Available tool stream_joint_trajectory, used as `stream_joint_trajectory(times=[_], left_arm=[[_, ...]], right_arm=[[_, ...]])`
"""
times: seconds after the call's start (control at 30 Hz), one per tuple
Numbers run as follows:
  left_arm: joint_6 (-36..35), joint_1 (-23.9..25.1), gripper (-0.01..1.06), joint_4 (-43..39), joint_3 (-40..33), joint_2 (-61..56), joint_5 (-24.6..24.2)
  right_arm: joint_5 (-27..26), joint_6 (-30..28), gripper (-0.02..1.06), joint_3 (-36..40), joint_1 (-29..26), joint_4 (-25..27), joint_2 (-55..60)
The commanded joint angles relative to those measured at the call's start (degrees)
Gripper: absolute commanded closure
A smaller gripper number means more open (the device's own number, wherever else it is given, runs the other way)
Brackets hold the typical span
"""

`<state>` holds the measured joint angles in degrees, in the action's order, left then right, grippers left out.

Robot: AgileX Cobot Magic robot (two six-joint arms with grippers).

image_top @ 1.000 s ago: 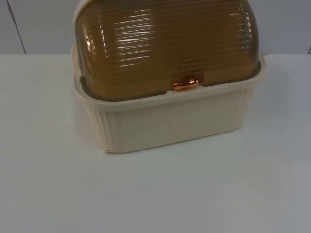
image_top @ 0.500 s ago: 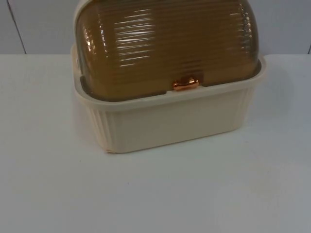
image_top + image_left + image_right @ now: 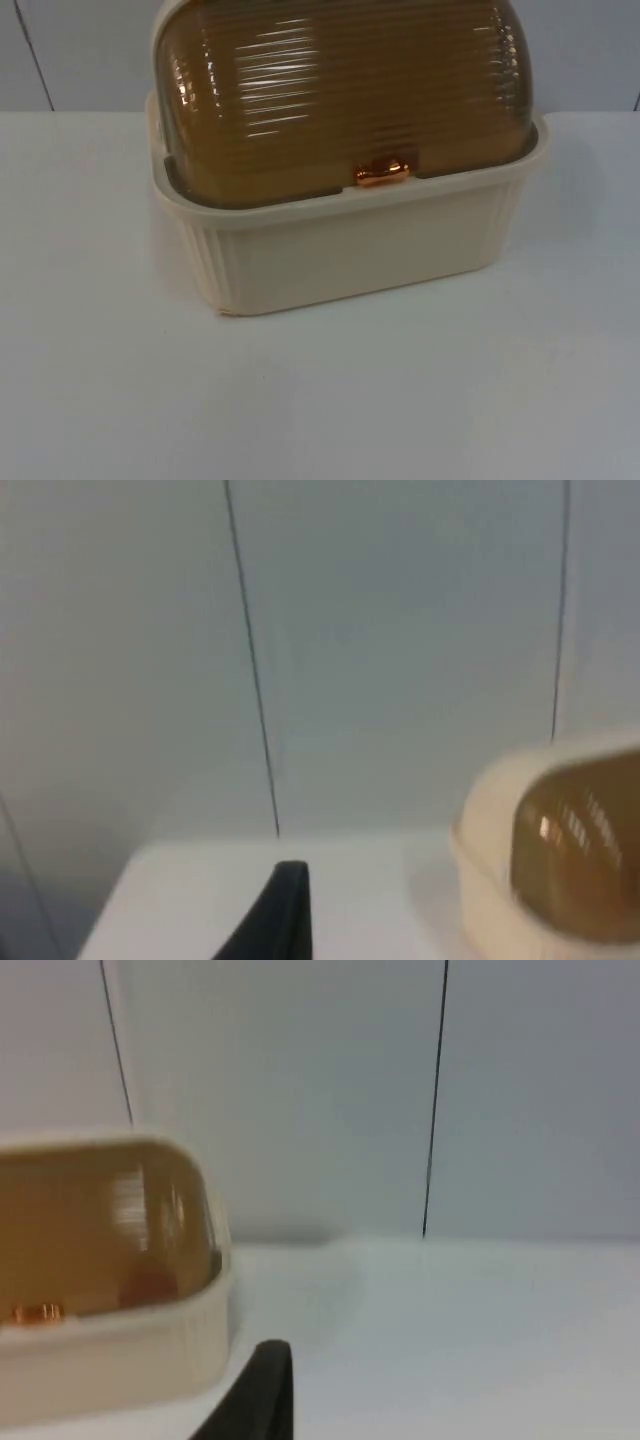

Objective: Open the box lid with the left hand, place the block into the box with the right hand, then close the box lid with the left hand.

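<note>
White table [image 3: 100, 400]: box [image 3: 350, 250] unmoved (lid [image 3: 340, 90] stays shut).

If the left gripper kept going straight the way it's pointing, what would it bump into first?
Probably the grey partition wall. The left gripper's fingertip points over bare white table toward it. The cream box with its brown lid sits off to one side, though depth is hard to judge.

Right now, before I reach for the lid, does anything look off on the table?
The box sits slightly skewed on the table, and its brown lid is shut with the copper handle forward. No damage or spills stand out.
</note>
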<state>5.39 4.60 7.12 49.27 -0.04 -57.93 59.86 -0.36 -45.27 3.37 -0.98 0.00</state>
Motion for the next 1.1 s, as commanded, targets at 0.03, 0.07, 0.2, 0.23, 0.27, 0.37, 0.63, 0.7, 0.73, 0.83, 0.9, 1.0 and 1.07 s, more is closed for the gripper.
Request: stream_joint_trajectory(times=[0.03, 0.07, 0.2, 0.23, 0.27, 0.37, 0.63, 0.7, 0.73, 0.83, 0.9, 1.0, 1.07], left_arm=[[-2.2, 0.0, 0.0, -2.7, -5.8, 0.0, -1.7], [-2.2, 0.0, 0.0, -2.7, -5.8, 0.0, -1.7], [-2.2, 0.0, 0.0, -3.7, -12.1, 0.0, 0.1], [-2.2, 0.0, 0.0, -3.6, -13.5, 0.0, 0.4], [-2.2, 0.0, 0.0, -3.6, -13.5, 0.0, 0.4], [-2.2, 0.0, 0.0, -3.7, -16.5, 0.0, 0.2], [-2.2, -0.6, 0.0, -3.7, -19.4, 0.0, 0.1], [-2.2, -2.1, 0.0, -3.7, -19.4, 0.0, 0.1], [-2.2, -2.1, 0.0, -3.7, -19.4, 0.0, 0.1], [-2.2, -4.1, 0.0, -4.3, -19.4, 0.0, -0.3], [-2.2, -4.3, 0.0, -4.3, -19.4, 0.0, -0.8], [-1.3, -4.3, 0.0, -4.3, -19.7, 0.0, -1.9], [-0.4, -4.3, 0.0, -4.6, -20.3, 0.0, -3.1]], right_arm=[[1.3, 0.4, 0.0, 3.7, -0.2, -0.1, 0.0], [1.3, 0.4, 0.0, 3.7, -0.2, -0.1, 0.0], [0.1, 0.4, 0.0, 7.9, -0.2, -0.3, 0.0], [0.1, 0.4, 0.0, 9.1, -0.2, -0.3, 0.0], [0.1, 0.4, 0.0, 9.1, -0.2, -0.3, 0.0], [0.2, 0.4, 0.0, 11.8, -0.2, -0.3, 0.0], [0.3, 0.0, 0.0, 14.6, -0.2, -0.3, 0.0], [0.3, 0.0, 0.0, 14.6, -0.2, -0.3, 0.0], [0.3, 0.0, 0.0, 14.6, -0.2, -0.3, 0.0], [0.3, 0.0, 0.0, 14.6, -0.2, -0.3, 0.0], [0.5, 0.0, 0.0, 14.6, -0.2, -0.3, 0.0], [1.4, 0.0, 0.0, 14.6, -0.2, -0.3, 0.0], [1.8, 0.0, 0.0, 15.1, -0.2, -0.3, 0.0]])
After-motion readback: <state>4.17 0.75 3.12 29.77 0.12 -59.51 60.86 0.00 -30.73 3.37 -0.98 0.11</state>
